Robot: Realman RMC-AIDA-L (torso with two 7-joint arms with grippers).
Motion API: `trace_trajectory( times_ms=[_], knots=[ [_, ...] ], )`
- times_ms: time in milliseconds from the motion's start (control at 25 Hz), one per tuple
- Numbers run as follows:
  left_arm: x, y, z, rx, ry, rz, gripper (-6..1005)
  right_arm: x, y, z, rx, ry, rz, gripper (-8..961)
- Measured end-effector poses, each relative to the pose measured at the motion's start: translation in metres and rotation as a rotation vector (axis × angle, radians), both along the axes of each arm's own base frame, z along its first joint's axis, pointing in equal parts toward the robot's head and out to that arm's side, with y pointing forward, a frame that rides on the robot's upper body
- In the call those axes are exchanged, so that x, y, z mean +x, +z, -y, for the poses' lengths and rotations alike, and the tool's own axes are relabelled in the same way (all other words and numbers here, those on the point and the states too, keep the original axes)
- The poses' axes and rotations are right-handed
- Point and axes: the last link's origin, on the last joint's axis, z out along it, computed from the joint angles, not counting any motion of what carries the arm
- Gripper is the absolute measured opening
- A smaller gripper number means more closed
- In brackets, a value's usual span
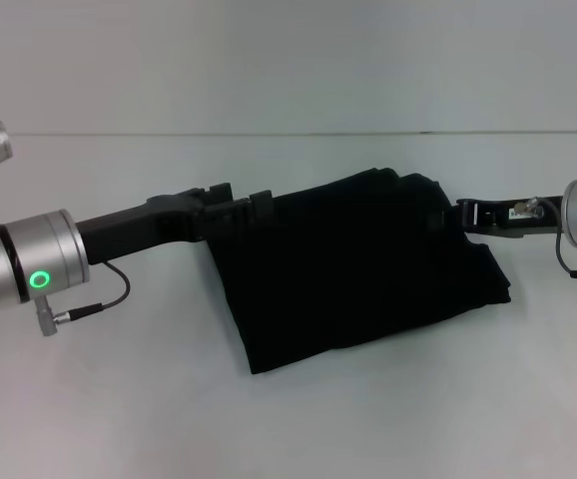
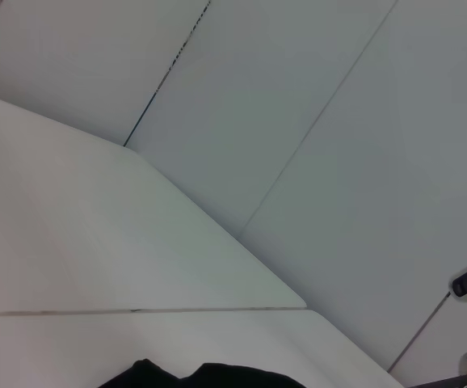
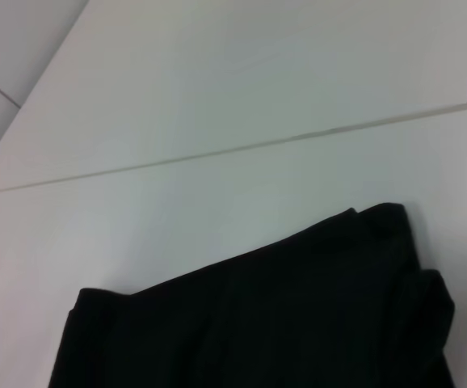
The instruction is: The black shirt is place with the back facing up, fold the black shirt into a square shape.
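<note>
even, diffuse light fills all three views, bright but soft, seemingly from overhead. the white table reads pale grey-white with a faint cool tint and no hard glare. the black shirt swallows nearly all detail in the head view; its folds barely show, and it casts only a thin, soft shadow along its near edge. green and blue indicator rings glow on both arm cuffs, the blue one at the right cropped by the frame. the left wrist view is clean but low in contrast, its table seams thin and slightly soft. in the right wrist view the shirt looks soft-edged and murky, its outline slightly out of focus.
</note>
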Motion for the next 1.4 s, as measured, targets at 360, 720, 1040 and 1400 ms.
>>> trace_trajectory(
  times_ms=[360, 720, 1040, 1400],
  knots=[
    [0.001, -0.003, 0.001, -0.01, 0.006, 0.01, 912, 0.011, -0.001, 0.001, 0.027, -0.032, 0.023, 105],
    [-0.001, -0.007, 0.005, -0.026, 0.025, 0.025, 907, 0.021, -0.006, 0.003, 0.052, -0.064, 0.049, 299],
    [-0.002, -0.007, 0.006, -0.032, 0.036, 0.032, 903, 0.021, -0.009, 0.002, 0.056, -0.059, 0.067, 319],
    [-0.001, -0.006, 0.004, -0.03, 0.03, 0.028, 897, 0.022, -0.001, 0.0, 0.066, -0.057, 0.073, 350]
  ],
)
